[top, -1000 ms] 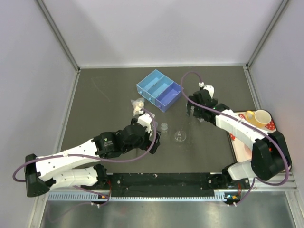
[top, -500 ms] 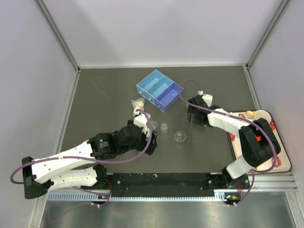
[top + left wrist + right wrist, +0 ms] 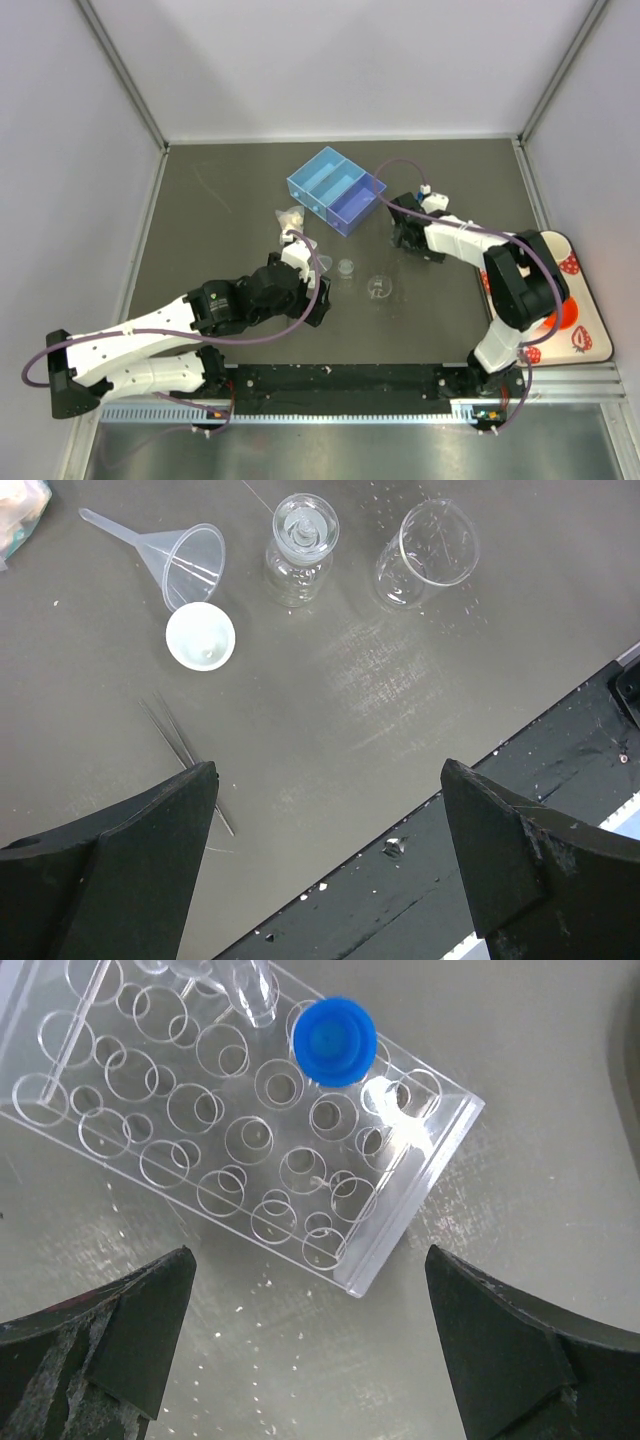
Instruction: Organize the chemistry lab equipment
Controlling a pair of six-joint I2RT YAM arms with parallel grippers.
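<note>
The dark grey table [image 3: 220, 190] carries a blue divided box [image 3: 335, 190] toward the back, a crumpled packet [image 3: 290, 218] just left of it, and a strawberry-patterned tray [image 3: 598, 322] at its right edge. Nearer the middle lie a funnel [image 3: 190, 558] on its side, a white dish [image 3: 200, 636] just beside it, a small jar [image 3: 300, 535], a clear cup [image 3: 428, 552], a thin stick [image 3: 180, 745] and a clear holed rack [image 3: 200, 1150].

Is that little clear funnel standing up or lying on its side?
On its side. The funnel lies with its thin spout flat along the table, wide mouth facing sideways.
</note>
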